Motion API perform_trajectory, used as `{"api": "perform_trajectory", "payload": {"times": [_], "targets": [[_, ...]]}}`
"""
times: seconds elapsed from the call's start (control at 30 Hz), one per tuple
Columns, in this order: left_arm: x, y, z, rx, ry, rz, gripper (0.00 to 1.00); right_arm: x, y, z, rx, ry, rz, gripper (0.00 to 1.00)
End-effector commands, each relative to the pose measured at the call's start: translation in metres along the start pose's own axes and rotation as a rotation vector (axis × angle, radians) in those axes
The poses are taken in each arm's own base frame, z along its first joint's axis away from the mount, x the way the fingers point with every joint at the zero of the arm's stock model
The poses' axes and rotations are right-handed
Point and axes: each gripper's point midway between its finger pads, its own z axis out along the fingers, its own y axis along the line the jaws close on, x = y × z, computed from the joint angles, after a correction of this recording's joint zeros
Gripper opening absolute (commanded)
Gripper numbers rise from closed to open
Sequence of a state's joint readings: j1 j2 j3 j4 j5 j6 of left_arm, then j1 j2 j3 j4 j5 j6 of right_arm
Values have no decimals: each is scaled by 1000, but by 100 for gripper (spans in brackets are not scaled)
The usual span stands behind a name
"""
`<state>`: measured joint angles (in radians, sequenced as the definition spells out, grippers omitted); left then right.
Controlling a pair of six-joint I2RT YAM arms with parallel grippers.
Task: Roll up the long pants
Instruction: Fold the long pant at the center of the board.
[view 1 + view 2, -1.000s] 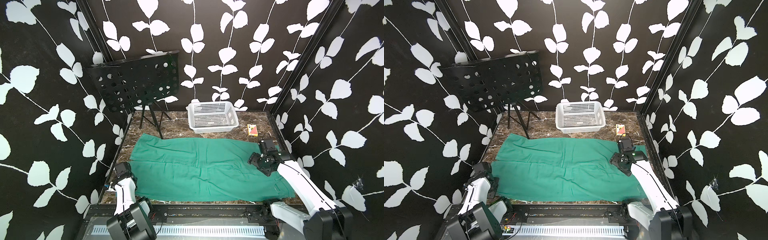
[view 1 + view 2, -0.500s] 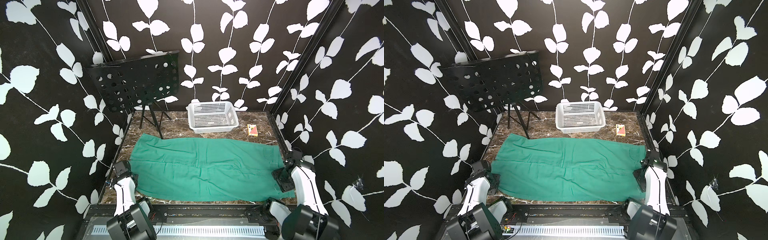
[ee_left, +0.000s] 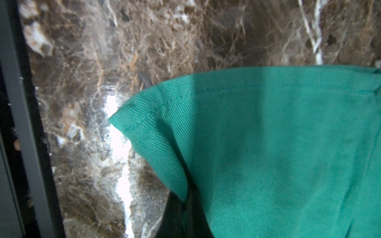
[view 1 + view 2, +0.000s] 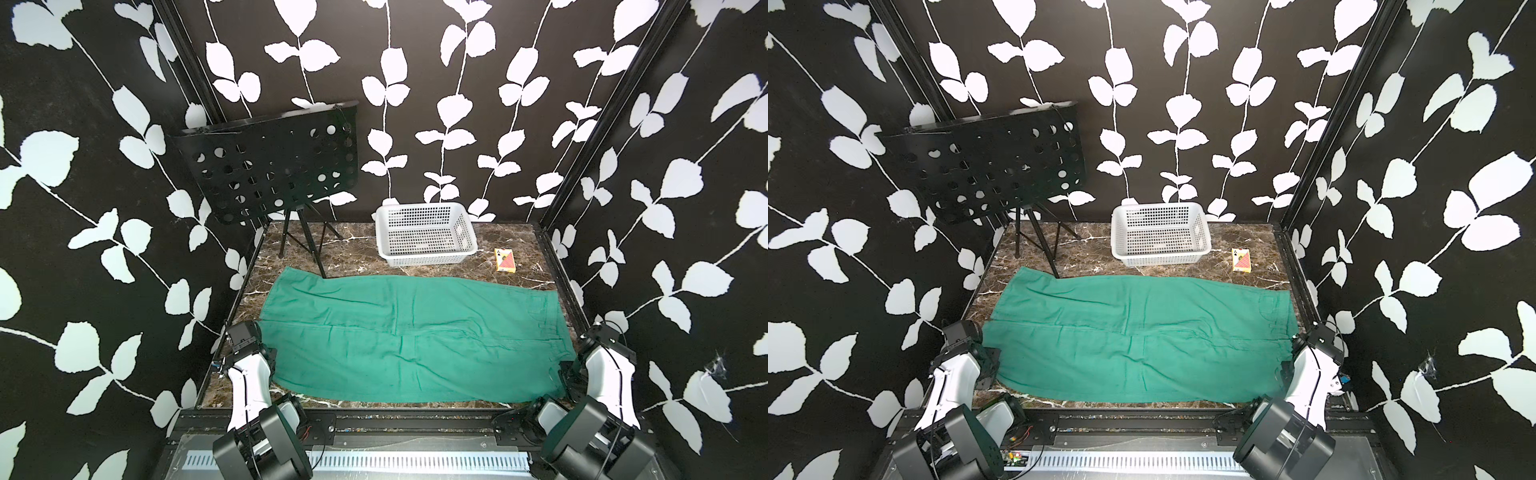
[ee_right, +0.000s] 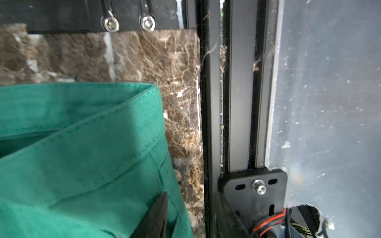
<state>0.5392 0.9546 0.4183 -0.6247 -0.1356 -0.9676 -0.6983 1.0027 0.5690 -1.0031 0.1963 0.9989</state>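
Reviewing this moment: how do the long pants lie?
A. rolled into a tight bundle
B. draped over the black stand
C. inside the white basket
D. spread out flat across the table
D: in both top views the long pants lie unrolled, spread across the marble table, in front of the white basket.

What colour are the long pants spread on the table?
Plain teal-green; the long pants show best in a top view.

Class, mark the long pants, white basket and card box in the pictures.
long pants [image 4: 415, 340]: in a top view, mid-cloth.
white basket [image 4: 424, 259]: in a top view, front wall.
card box [image 4: 505, 261]: in a top view, top face.
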Motion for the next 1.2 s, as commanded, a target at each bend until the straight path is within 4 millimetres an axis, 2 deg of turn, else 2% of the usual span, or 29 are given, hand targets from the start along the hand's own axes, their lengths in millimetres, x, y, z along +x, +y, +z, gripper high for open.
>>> {"api": "perform_trajectory", "payload": {"times": [0.0, 0.17, 0.37, 0.53, 0.63, 0.7, 0.8, 0.9, 0.93, 1.17], "targets": [[-6, -3, -6, -2, -12, 4, 0, -12, 9, 6, -18, -46, 15, 40], [-4, 0, -6, -18, -6, -8, 0, -9, 21, 15, -25, 6, -2, 43], [-7, 0, -10, -32, -5, -23, 0, 5, 35, 34, -54, 84, -22, 47], [-10, -6, -15, -14, -10, -45, 0, 8, 44, 31, -24, 61, -88, 54], [-14, -5, -19, -27, -21, -58, 0, 8, 44, 31, -9, 60, -91, 54], [-17, -4, -23, -40, -30, -66, 0, 8, 42, 31, -3, 56, -83, 44], [-20, 0, -29, -66, -39, -84, 0, 4, 39, 30, 0, 26, -61, 17], [-23, 4, -39, -91, -51, -92, 0, 0, 33, 25, -1, -1, -38, 3], [-25, 5, -43, -97, -56, -92, 0, -2, 32, 21, -12, -9, -28, 0], [-38, 8, -72, -101, -116, -77, 0, -20, 31, -31, -129, -113, 31, 0]]}}
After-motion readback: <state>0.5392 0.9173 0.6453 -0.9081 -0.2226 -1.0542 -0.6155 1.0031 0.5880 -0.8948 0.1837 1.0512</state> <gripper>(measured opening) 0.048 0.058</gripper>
